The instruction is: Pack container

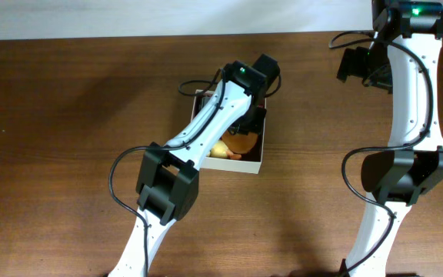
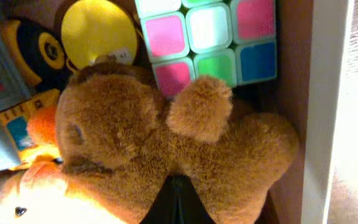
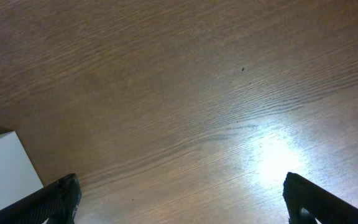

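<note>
My pincer (image 3: 188, 202) hangs over the table (image 3: 166, 93), its two dark fingers (image 3: 55, 202) spread wide, one tip showing in each bottom corner. Between them lies brown wood, the grain running in long slanted lines from lower left to upper right. A bright patch of reflected light (image 3: 272, 158) sits on the boards right of centre, near my right-hand fingertip. A tiny dark speck (image 3: 242, 69) marks the wood higher up. At the left edge, just above my left-hand fingertip, one white corner of the container (image 3: 5, 171) juts in. Only that corner shows, and it is apart from my fingers.
</note>
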`<state>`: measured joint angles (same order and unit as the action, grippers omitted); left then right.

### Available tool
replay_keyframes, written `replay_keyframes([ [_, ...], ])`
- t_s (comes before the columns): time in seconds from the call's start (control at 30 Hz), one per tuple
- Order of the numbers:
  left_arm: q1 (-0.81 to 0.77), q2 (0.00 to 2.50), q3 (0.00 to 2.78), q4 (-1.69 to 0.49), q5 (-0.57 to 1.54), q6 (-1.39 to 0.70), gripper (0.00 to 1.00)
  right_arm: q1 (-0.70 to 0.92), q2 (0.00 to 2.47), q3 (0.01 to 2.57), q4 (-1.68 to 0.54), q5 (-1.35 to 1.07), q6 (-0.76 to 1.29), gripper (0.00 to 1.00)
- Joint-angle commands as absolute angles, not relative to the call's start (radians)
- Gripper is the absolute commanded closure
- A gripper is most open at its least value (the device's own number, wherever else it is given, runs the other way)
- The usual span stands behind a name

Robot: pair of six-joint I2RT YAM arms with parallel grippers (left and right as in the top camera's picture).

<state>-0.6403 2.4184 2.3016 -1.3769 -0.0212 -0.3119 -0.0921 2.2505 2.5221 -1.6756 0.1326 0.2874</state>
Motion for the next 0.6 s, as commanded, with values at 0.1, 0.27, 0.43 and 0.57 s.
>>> replay_keyframes([
  [0.1,-0.640,2.429,2.271,-1.352,0.005,-0.326,0.98,-0.092,2.247,2.521,-1.675,0.143,0.289,0.01],
  [0.27,-0.640,2.431,2.271,-1.340,0.005,-0.325,0.98,-0.092,2.247,2.521,-1.675,0.143,0.289,0.01],
  [0.43,-0.640,2.437,2.270,-1.345,0.000,-0.325,0.98,-0.092,2.247,2.521,-1.675,0.143,0.289,0.01],
  [0.57,-0.640,2.442,2.244,-1.319,0.002,-0.326,0.98,-0.092,2.247,2.521,-1.675,0.143,0.289,0.01],
])
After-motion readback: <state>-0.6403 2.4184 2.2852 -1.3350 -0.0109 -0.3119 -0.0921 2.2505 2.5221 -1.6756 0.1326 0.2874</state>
